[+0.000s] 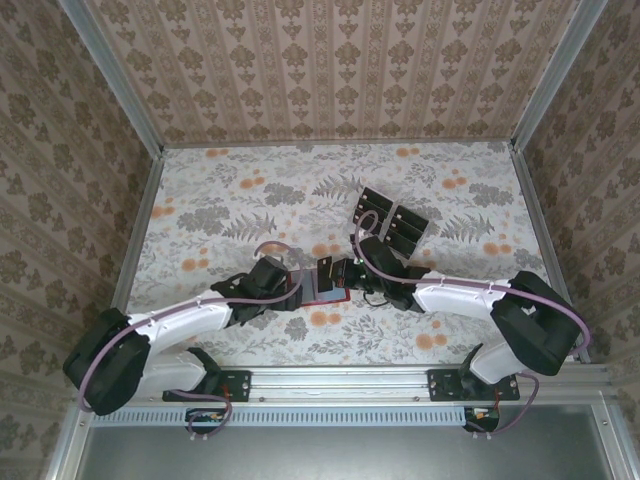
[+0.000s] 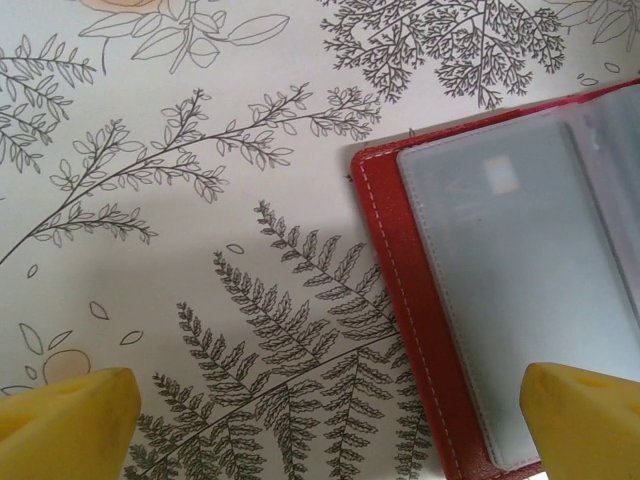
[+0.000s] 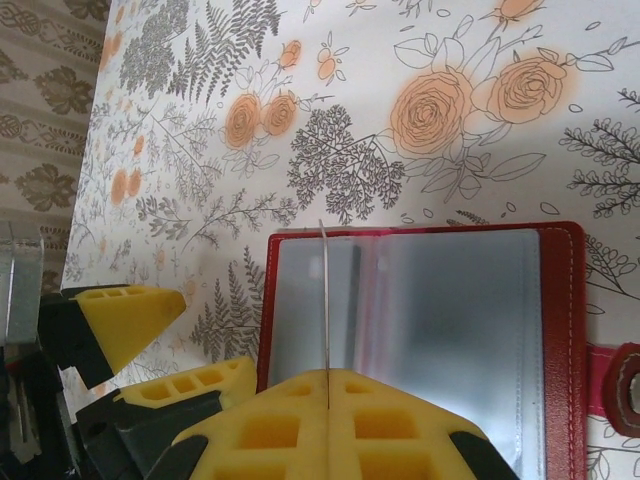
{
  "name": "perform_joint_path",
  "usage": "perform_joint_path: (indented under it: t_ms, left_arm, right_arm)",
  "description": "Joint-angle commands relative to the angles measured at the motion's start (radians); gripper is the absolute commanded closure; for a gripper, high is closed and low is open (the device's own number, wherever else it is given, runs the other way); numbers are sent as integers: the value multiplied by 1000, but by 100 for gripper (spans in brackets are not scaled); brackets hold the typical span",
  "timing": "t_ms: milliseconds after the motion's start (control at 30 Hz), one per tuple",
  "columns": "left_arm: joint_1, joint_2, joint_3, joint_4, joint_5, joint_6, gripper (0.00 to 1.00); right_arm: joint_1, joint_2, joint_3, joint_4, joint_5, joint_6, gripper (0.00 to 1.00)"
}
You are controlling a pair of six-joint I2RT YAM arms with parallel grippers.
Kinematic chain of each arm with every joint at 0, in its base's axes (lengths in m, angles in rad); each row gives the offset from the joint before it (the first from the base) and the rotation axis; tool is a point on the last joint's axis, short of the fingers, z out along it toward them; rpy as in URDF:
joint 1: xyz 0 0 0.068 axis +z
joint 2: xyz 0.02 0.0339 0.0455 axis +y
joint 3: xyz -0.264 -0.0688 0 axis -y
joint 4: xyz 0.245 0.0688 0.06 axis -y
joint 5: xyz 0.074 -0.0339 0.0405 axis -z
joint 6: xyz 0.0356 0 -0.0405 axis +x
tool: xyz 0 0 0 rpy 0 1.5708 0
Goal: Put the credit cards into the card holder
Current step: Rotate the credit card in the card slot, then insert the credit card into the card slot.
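Observation:
The red card holder [image 3: 560,330] lies open on the flowered table, its greyish pockets [image 3: 440,320] facing up. My right gripper [image 3: 327,385] is shut on one credit card [image 3: 324,290], seen edge-on as a thin pale line standing upright over the holder's left pocket. In the top view this card [image 1: 325,266] shows black in front of the right gripper [image 1: 337,272]. My left gripper [image 2: 330,430] is open, one yellow fingertip [image 2: 70,425] over bare table and the other [image 2: 585,420] over the holder's [image 2: 400,290] near corner. More credit cards [image 1: 378,204] sit behind.
A clear tray [image 1: 412,232] holding several black cards stands just beyond the grippers at mid-table. Metal rails and patterned walls [image 1: 120,100] enclose the table on three sides. The holder's closure tab [image 3: 625,385] sticks out at its right.

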Motion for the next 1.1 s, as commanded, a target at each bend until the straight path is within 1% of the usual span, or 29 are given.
perform_joint_path:
  t_ms: [0, 233, 533, 767, 1067]
  left_arm:
    - [-12, 20, 31, -25, -52, -29, 0]
    - [-22, 54, 39, -43, -82, -37, 0]
    - [-23, 95, 35, -29, -91, -37, 0]
    - [-24, 86, 26, -42, -106, -37, 0]
    - [-24, 89, 20, -43, -106, -42, 0]
  right_arm:
    - [-7, -31, -25, 86, -24, 6, 100]
    - [-14, -36, -64, 146, -23, 14, 100]
    - [-19, -27, -94, 199, -26, 17, 100]
    - [-19, -11, -108, 235, -35, 25, 100]
    - [-19, 44, -136, 338, -59, 29, 100]
